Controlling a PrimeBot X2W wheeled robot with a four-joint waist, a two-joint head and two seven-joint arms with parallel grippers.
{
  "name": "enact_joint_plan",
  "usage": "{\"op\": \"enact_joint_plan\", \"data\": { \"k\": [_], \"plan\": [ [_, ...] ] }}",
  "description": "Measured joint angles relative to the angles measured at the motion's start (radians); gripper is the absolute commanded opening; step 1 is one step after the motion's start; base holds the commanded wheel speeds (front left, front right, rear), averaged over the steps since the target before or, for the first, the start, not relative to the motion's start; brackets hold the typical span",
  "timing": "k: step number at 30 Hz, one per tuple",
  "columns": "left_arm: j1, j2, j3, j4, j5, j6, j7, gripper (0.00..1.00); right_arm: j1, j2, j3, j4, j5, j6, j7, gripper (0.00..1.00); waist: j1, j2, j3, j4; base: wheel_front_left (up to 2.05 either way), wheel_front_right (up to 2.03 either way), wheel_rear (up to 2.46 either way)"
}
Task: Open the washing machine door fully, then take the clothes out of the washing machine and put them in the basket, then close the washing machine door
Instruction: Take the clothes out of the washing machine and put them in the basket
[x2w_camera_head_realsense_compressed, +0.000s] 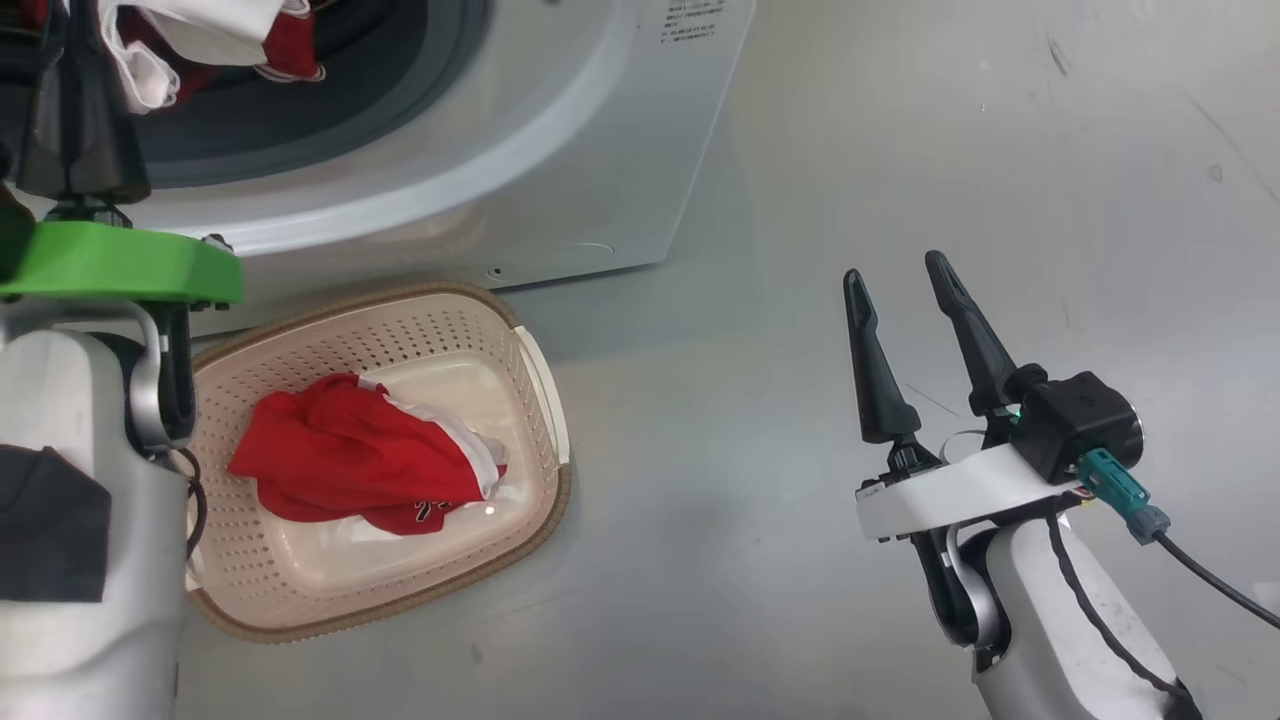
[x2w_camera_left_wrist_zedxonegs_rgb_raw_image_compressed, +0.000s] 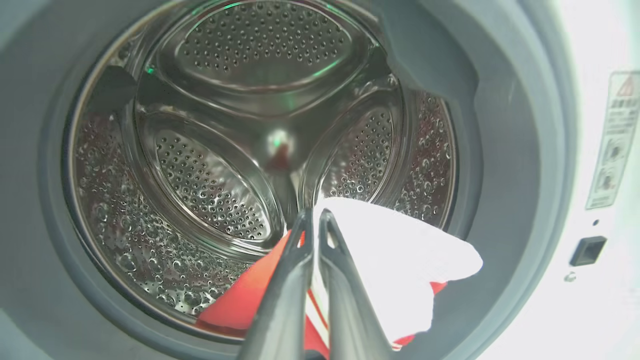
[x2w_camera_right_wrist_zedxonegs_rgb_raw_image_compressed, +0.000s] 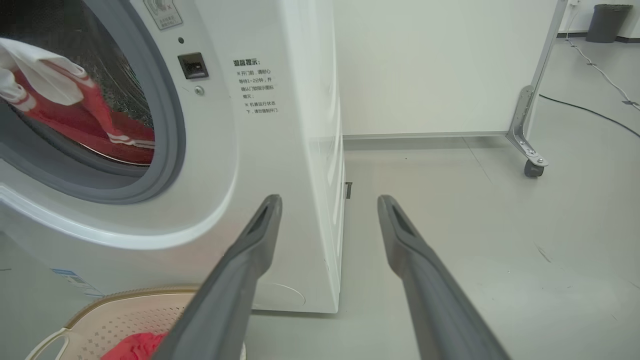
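Right gripper (x2w_camera_head_realsense_compressed: 893, 267) is held above floor (x2w_camera_head_realsense_compressed: 900, 120), fingers spread wide, nothing gripped. Basket (x2w_camera_head_realsense_compressed: 563, 470) is set on the floor to its left, just in front of washing machine (x2w_camera_head_realsense_compressed: 560, 150); red garment (x2w_camera_head_realsense_compressed: 350, 450) is crumpled inside. Left gripper (x2w_camera_left_wrist_zedxonegs_rgb_raw_image_compressed: 314, 220) is raised at the mouth of drum (x2w_camera_left_wrist_zedxonegs_rgb_raw_image_compressed: 210, 185), fingers pressed together, pinching red-and-white garment (x2w_camera_left_wrist_zedxonegs_rgb_raw_image_compressed: 400, 250), which is draped across grey rubber ring (x2w_camera_left_wrist_zedxonegs_rgb_raw_image_compressed: 510, 150).

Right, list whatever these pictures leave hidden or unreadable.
- Head view: the left forearm covers the basket's left side; the top edge cuts off the clothes in the drum.
- Left wrist view: the left gripper, jaws shut, hides where it pinches those clothes; glare washes out the warning label.
- Right wrist view: the bottom edge and the right gripper's finger cut off the basket.
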Motion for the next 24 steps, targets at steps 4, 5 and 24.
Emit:
{"op": "enact_joint_plan", "data": {
  "k": [4, 5, 24],
  "plan": [
    [0.031, -0.013, -0.009, -0.050, 0.000, 0.000, -0.001, 0.00, 0.024, 0.000, -0.008, 0.011, 0.000, 0.003, 0.000, 1.00, 0.0000, 0.0000, -0.041, 0.021, 0.00, 0.00, 0.00],
    [0.037, -0.014, -0.010, -0.061, 0.000, 0.000, -0.001, 0.00, 0.029, 0.000, -0.009, 0.013, 0.000, 0.003, 0.000, 1.00, 0.0000, 0.0000, -0.051, 0.026, 0.00, 0.00, 0.00],
    [0.157, -0.028, -0.013, -0.307, 0.030, 0.021, -0.013, 0.00, 0.125, 0.000, -0.029, 0.043, -0.001, 0.026, 0.000, 1.00, 0.0000, 0.0000, -0.236, 0.073, 0.00, 0.00, 0.00]
  ]
}}
